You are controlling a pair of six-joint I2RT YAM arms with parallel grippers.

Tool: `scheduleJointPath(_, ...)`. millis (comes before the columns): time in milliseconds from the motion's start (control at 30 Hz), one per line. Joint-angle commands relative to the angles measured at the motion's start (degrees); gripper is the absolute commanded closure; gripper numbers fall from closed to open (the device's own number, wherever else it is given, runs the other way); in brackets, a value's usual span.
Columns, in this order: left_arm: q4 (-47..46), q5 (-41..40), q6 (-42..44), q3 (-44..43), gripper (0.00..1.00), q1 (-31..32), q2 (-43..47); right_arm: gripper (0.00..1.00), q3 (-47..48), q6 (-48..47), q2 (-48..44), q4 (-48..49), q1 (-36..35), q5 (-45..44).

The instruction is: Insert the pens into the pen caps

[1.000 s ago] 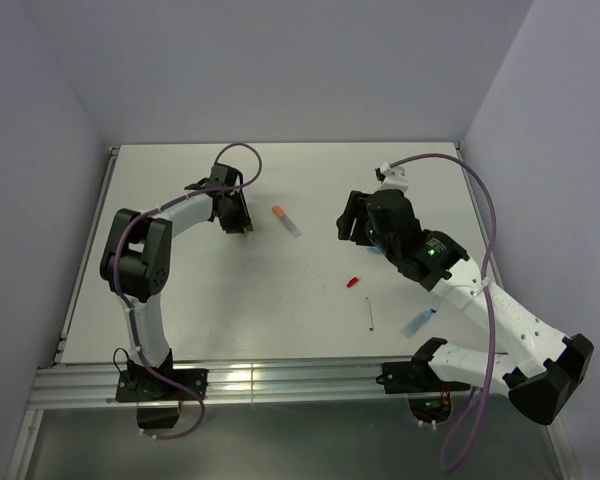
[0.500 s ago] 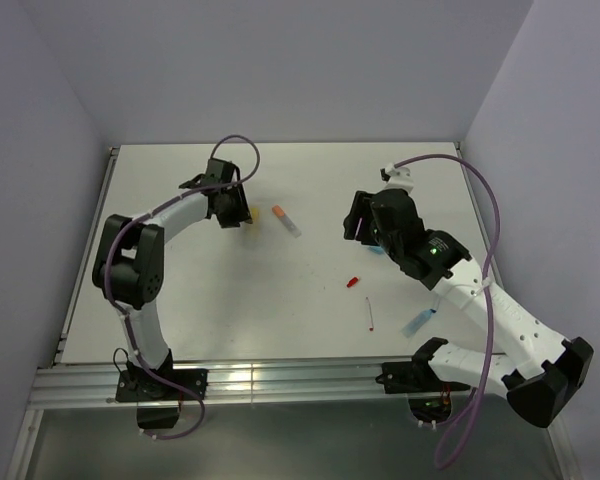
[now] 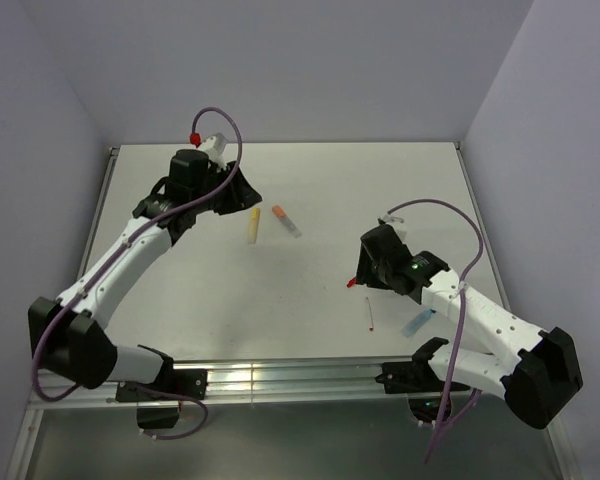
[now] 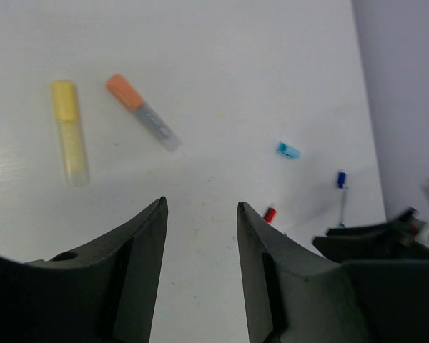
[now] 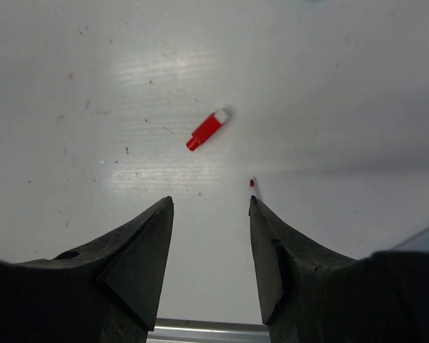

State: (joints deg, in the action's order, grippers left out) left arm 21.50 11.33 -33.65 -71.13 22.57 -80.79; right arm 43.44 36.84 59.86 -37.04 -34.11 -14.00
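Observation:
A yellowish pen [image 3: 253,225] with a yellow cap on one end [image 4: 63,96] lies on the table beside a pale pen with an orange cap [image 3: 286,220] [image 4: 141,121]. My left gripper [image 3: 242,192] [image 4: 200,204] hangs open and empty above and behind them. A loose red cap [image 3: 352,283] [image 5: 207,130] lies just ahead of my right gripper [image 3: 360,272] [image 5: 211,201], which is open and empty low over the table. The thin red pen [image 3: 369,313] shows its tip [image 5: 252,184] at the right finger. A light blue cap [image 4: 287,150] and a thin dark blue pen [image 4: 341,180] lie farther right.
A light blue pen [image 3: 418,321] lies by the right arm near the table's front edge. The metal rail [image 3: 280,378] runs along that edge. Walls close the table [image 3: 310,170] at the back and on both sides.
My left gripper has opened, let go of the yellowish pen and risen up and slightly back. My right arm has swung toward the front edge, over the red cap, its jaws a little narrower.

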Motion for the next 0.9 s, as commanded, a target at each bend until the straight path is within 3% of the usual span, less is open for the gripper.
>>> scheduleJointPath(0,-2.59,4.92,0.60,2.40,0.51,1.78,6.85,0.46,-3.00,5.08,0.09,-0.85,0.27,2.48)
scheduleJointPath(367,-5.06,7.39,2.18,10.14,0.49,1.78,19.26,0.51,-6.18,7.28,7.90,0.21,0.27,4.16)
scheduleJointPath(867,-6.12,7.21,3.24,13.13,0.47,1.69,23.13,0.51,-6.35,7.28,14.06,0.30,0.88,4.50)
